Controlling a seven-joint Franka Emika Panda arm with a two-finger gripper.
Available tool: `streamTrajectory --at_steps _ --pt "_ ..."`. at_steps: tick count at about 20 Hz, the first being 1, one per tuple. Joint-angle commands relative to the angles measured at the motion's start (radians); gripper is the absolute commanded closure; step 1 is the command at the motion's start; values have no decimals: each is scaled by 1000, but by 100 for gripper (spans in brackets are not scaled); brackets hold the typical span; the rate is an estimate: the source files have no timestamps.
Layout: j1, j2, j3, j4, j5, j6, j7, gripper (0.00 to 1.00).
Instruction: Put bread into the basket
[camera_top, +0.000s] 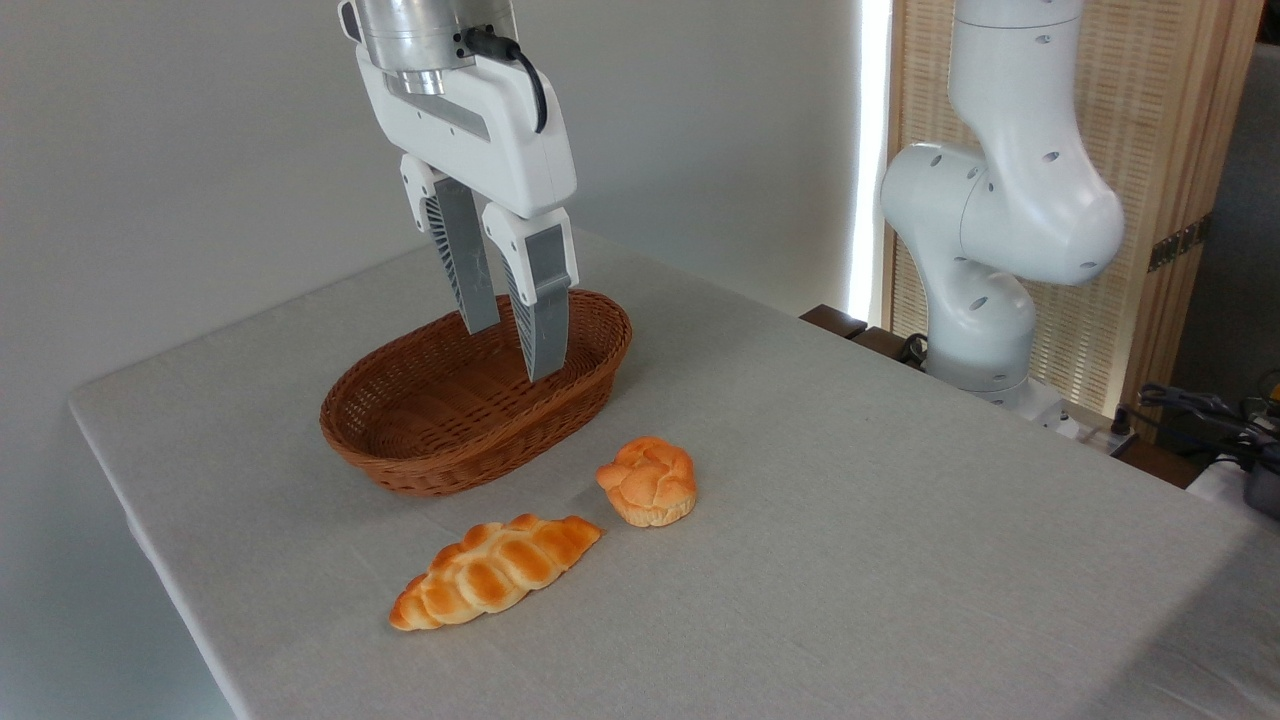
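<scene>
Nearest lies the bread (495, 584), on the table (900, 560) before the empty basket (400, 440). Above the basket, the claw (512, 350) hangs released, holding nothing. Risk: grabbing the nearby bun (648, 480) instead, or the glossy loaf slipping.

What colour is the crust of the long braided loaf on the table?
Golden-orange and glossy with paler seams; the bread shows clearly in the fixed camera view.

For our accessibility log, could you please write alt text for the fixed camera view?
A robot hand hangs empty, fingers wide apart, over an empty wicker basket on a grey-clothed table. In front of the basket lie a long braided loaf and a small knotted bun.
</scene>
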Motion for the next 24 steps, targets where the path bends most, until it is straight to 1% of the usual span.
streamTrajectory --at_steps 1,6,9,12,18,23,24 --pt "-2 -1 15 9 -15 -25 -33 0" --pt "-2 1 4 6 -17 -19 -35 0" --pt "-2 1 4 -1 -19 12 -36 0" --pt "-3 -4 1 -61 -25 113 -32 0" --pt "-3 -33 1 -259 -26 347 -29 0" --pt "-2 -24 1 -440 -26 600 -29 0" --pt "-3 -18 0 -466 -26 634 -29 0"
